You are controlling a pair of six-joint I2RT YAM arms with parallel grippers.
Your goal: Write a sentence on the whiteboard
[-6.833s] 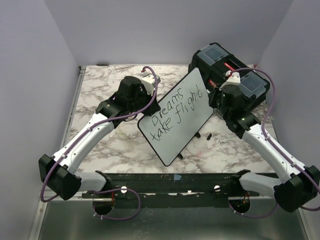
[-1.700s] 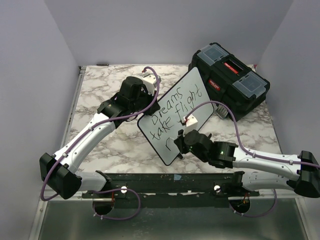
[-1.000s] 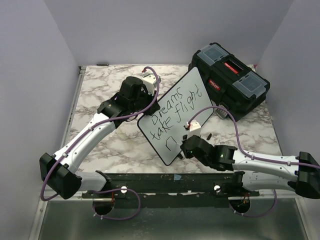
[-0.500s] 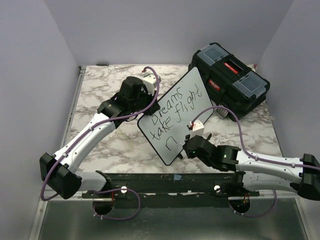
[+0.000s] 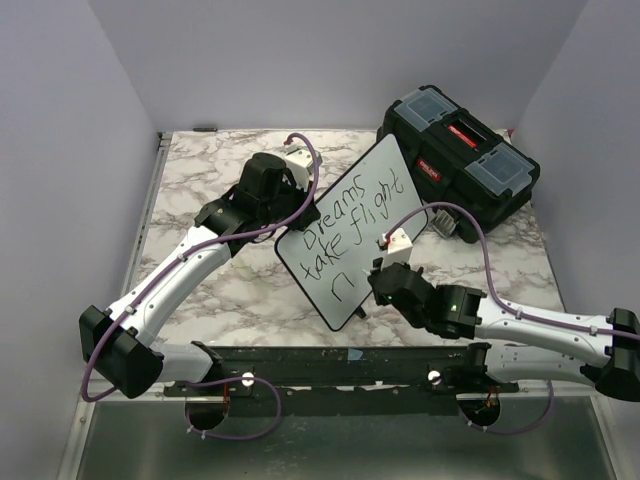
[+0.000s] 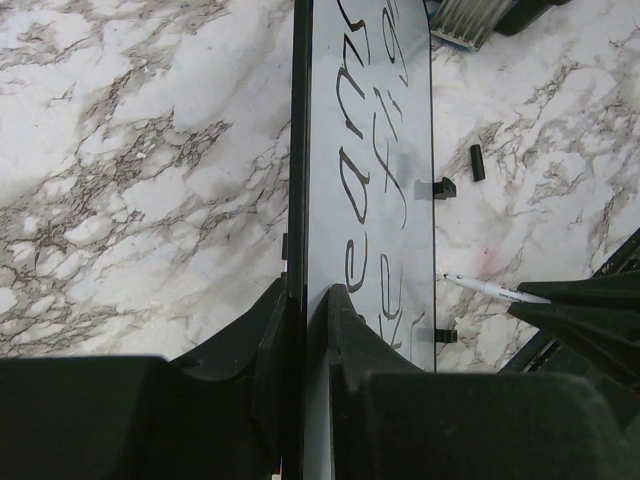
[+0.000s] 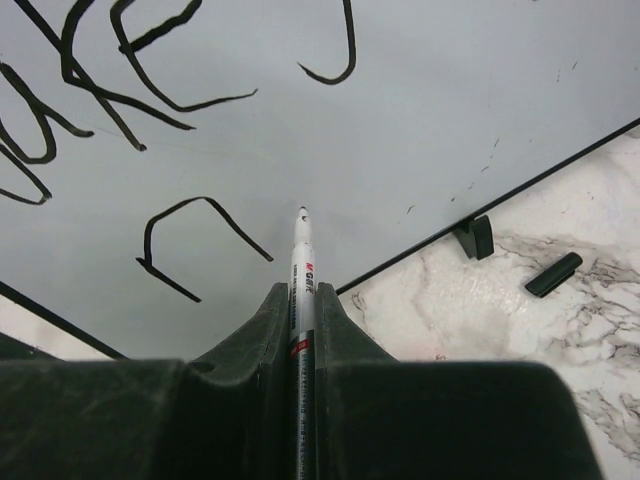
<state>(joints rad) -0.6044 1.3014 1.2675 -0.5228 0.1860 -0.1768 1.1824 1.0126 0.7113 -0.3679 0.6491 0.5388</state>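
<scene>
On the marble tabletop [image 5: 200, 170] the whiteboard [image 5: 362, 262] stands tilted on its lower edge, its long axis running from near the arm bases up toward the black toolbox [image 5: 460, 160]. The left pincer [image 6: 306, 300] is clamped narrowly on the board's left rim and steadies it. The right pincer [image 7: 303, 290] is closed on a marker [image 7: 302, 250], which points up the board face. The sentence [image 5: 352, 222] – "Dreams take flight" – fills two lines along that long axis. Below them sits one angular stroke [image 7: 190, 240], which we judge to be the start of a third line.

The marker tip lies just right of that stroke, in the air, clear of the surface. Bare board for more letters lies onward to the tip's right, toward the toolbox end. The right arm is the nearer one and we judge it should travel that way, parallel to the lines above.
</scene>
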